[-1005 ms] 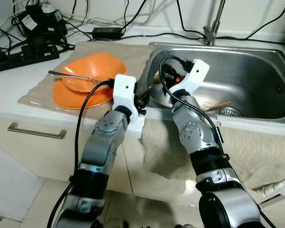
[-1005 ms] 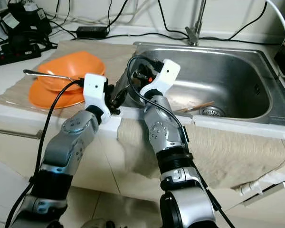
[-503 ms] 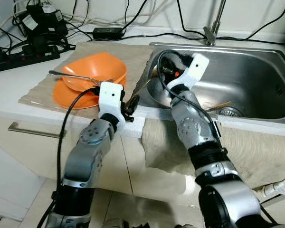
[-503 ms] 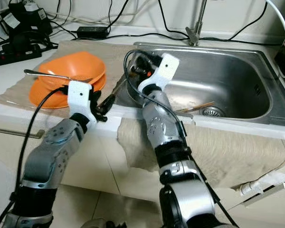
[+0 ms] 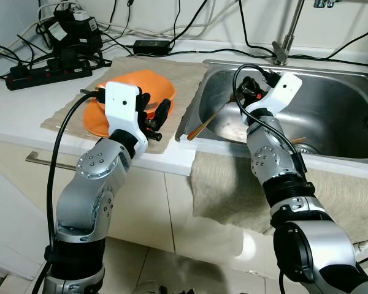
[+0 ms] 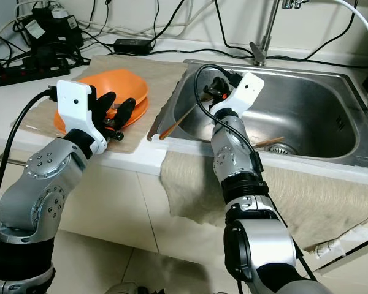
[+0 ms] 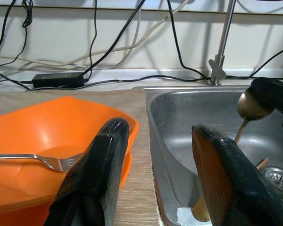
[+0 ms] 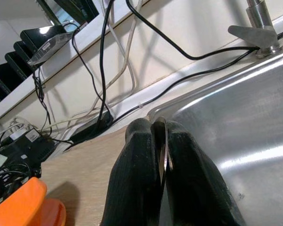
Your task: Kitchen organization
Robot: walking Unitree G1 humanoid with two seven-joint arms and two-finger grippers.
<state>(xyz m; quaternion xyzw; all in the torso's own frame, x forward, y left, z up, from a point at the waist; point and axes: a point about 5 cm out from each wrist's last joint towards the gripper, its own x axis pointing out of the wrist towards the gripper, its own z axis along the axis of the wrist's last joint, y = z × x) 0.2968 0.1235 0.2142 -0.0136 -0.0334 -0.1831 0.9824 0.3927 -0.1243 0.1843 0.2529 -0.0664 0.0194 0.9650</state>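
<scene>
While our right gripper (image 6: 218, 82) hangs over the left part of the steel sink (image 6: 306, 116), its fingers are clamped on the metal bowl of a long spoon (image 6: 187, 113). The spoon's wooden handle slants down and out over the sink's front left rim. A pair of chopsticks (image 6: 268, 143) lies on the sink floor near the drain (image 6: 283, 149).

Our left gripper (image 5: 152, 115) is raised above the front edge of the surface (image 5: 24, 116), just before the orange bowl (image 7: 33, 141), with its fingers (image 7: 96, 174) spread apart and nothing between them. The bowl sits on an orange plate (image 6: 132, 113), and a fork (image 7: 35, 160) lies inside the bowl. Both rest on a beige mat (image 6: 156, 73) spread beside the sink. A faucet (image 6: 260, 37) rises behind the sink, and a power strip (image 5: 34, 78) with tangled black cables (image 5: 172, 30) lies along the wall.
</scene>
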